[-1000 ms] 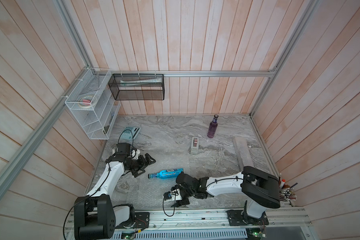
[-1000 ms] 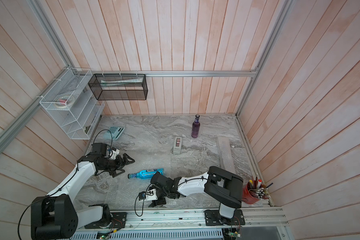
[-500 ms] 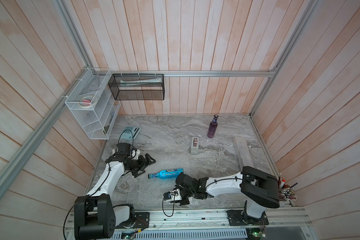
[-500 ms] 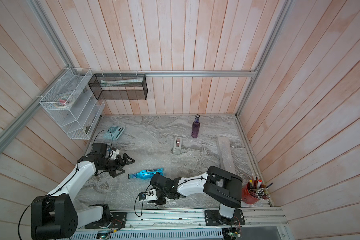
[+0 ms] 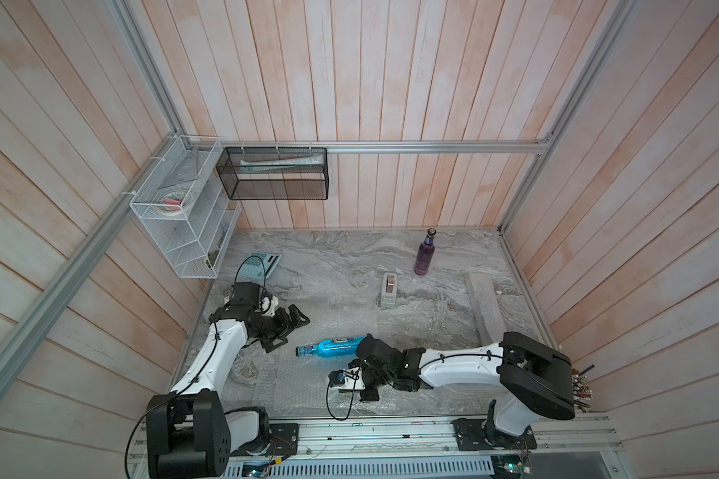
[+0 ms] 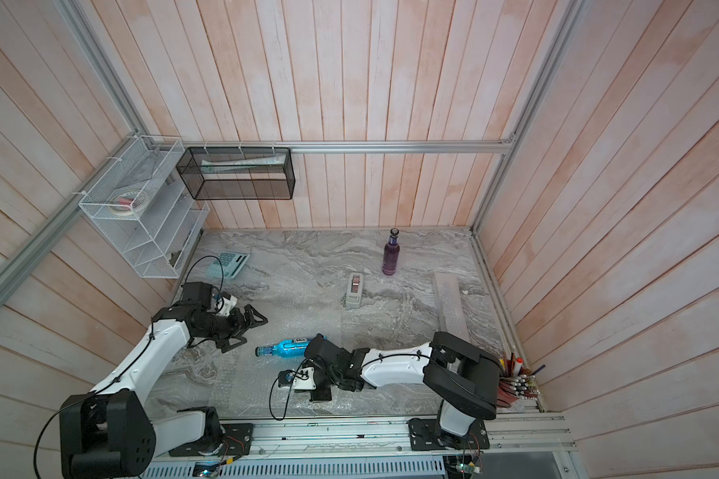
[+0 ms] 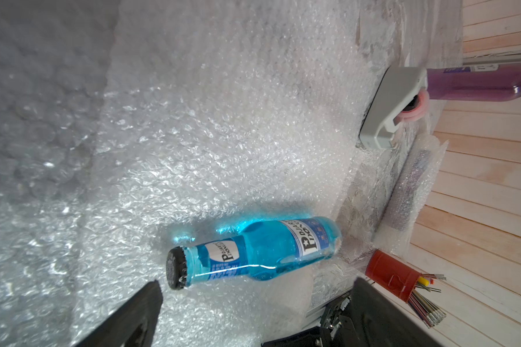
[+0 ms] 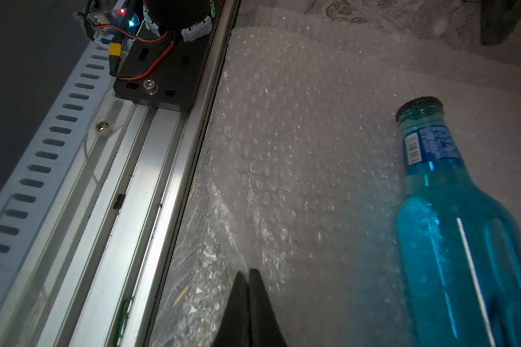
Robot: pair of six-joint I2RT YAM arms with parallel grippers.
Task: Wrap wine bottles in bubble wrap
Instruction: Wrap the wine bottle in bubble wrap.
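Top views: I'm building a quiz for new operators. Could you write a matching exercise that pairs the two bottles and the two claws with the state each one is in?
Column one
1. bright blue glass bottle
2. purple glass bottle
3. left claw
4. right claw

Column two
A. closed, fingertips together
B. standing upright
C. wide open, holding nothing
D. lying on its side on the clear bubble wrap sheet

Pairs: 1-D, 2-B, 3-C, 4-A
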